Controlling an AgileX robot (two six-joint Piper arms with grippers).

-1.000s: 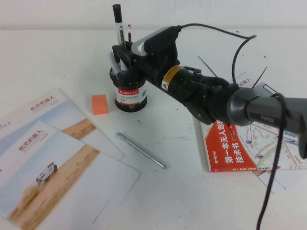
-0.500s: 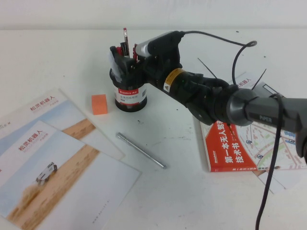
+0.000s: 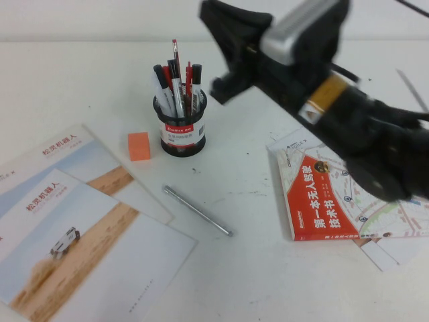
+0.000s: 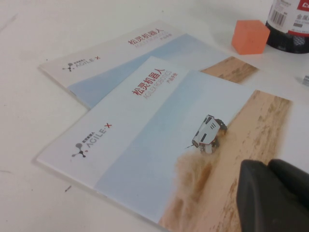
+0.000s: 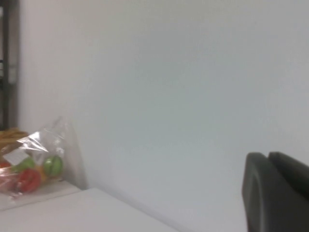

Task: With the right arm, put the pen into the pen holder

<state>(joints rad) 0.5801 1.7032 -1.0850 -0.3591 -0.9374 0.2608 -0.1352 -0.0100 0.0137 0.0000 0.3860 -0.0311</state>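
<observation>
In the high view, the right arm [image 3: 348, 114] slants from right of frame to upper centre, the right gripper [image 3: 224, 47] raised, its jaws together and empty. Half a second ago it hung over the pen holder [image 3: 179, 134]; now it is lifted clear. The pen [image 3: 162, 87] stands upright inside, cap up.

In the left wrist view, the left gripper [image 4: 273, 195] sits lower right above the brochures [image 4: 159, 130]; it is closed and empty.

In the right wrist view, dark fingertips [image 5: 275, 188] meet before a wall.

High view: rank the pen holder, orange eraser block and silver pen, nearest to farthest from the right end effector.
Right end effector, raised above the table's far side; left end effector over the brochures.
1. Black mesh pen holder, just left of it.
2. Orange eraser block, farther left.
3. Silver-grey metal pen, nearer the robot.
</observation>
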